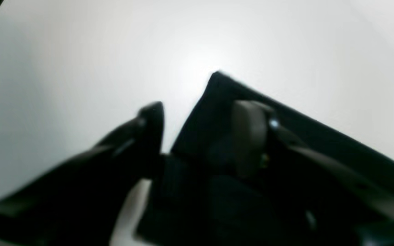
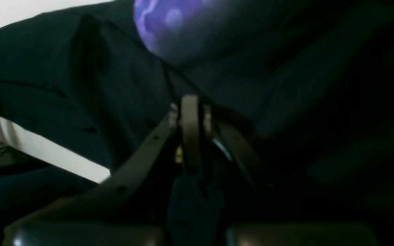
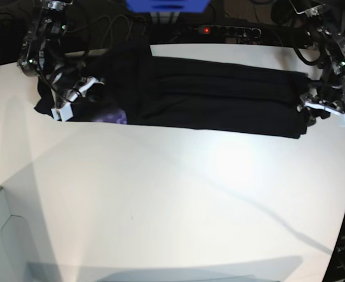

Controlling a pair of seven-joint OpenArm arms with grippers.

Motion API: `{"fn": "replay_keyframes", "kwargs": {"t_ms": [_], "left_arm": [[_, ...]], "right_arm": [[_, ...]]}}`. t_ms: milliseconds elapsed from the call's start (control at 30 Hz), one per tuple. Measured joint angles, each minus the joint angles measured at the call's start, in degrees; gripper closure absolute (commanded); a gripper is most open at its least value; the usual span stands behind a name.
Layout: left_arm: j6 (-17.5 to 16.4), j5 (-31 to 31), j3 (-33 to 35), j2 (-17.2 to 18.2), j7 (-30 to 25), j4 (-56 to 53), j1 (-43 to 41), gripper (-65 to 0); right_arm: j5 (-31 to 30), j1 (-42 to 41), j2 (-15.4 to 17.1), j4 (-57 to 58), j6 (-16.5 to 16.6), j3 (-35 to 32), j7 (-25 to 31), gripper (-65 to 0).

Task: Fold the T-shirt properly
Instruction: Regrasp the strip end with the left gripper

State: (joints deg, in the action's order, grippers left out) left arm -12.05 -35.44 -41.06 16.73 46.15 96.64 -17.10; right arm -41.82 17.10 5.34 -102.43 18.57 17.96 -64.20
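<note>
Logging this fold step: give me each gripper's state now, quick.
Left gripper: open, fingers in the air above the T-shirt corner, not clamping it.
Right gripper: shut and empty, above the T-shirt's other end.

The left gripper [image 1: 197, 126] fills the lower frame, its two dark fingers [image 1: 150, 126] spread apart. A corner of the black T-shirt [image 1: 214, 102] lies between and under them, pointing toward upper centre. The white desk [image 1: 80, 51] spreads across the upper frame.
</note>
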Motion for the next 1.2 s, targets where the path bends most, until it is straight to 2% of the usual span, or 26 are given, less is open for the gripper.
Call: {"fn": "replay_keyframes", "kwargs": {"t_ms": [167, 333, 433, 567, 667, 800, 967, 1067, 1200], "left_arm": [[-0.04, -7.37, -3.72, 0.39, 4.46, -0.31, 0.20, -33.2], [-0.13, -14.03, -9.55, 1.33, 12.15, -4.04, 0.81, -34.1], [-1.25, -19.85, -9.99, 4.35, 14.56, -9.51, 0.83, -42.5], [-9.94, -26.32, -9.86, 9.86, 17.64, -19.56, 0.81, -61.8], [-13.44, -26.80, -9.86, 11.69, 18.56, -23.87, 0.81, -64.9], [-13.92, -26.73, -9.60, 12.33, 18.25, -29.44, 2.19, -64.9], [-15.23, -26.56, -3.76, 13.07, 16.31, -34.80, 5.97, -64.9], [-15.21, -24.15, -2.19, 12.11, 15.15, -35.15, 8.13, -64.9], [-15.50, -24.13, -0.35, 9.92, 13.55, -34.56, 9.07, -64.9]], "right_arm": [[-0.02, -0.09, -0.28, -0.02, -0.02, -0.02, 0.02, 0.0], [0.00, -0.07, -0.28, -0.02, 0.00, -0.02, 0.00, 0.0], [-0.02, 0.04, -0.26, -0.02, -0.02, -0.02, 0.02, 0.0], [0.04, 0.83, -0.09, -0.02, 0.00, -0.02, 0.00, 0.0], [-0.02, 0.70, -0.24, -0.02, -0.02, -0.02, 0.04, 0.0], [-0.02, 0.72, -0.28, -0.04, -0.02, -0.02, 0.07, 0.0], [-0.04, 0.72, -0.33, -0.04, -0.02, -0.02, 0.39, 0.0], [-0.02, 0.63, -0.31, -0.04, -0.02, -0.02, 0.26, 0.0], [-0.02, 0.57, -0.33, -0.04, -0.02, -0.02, 0.37, 0.0]]}}
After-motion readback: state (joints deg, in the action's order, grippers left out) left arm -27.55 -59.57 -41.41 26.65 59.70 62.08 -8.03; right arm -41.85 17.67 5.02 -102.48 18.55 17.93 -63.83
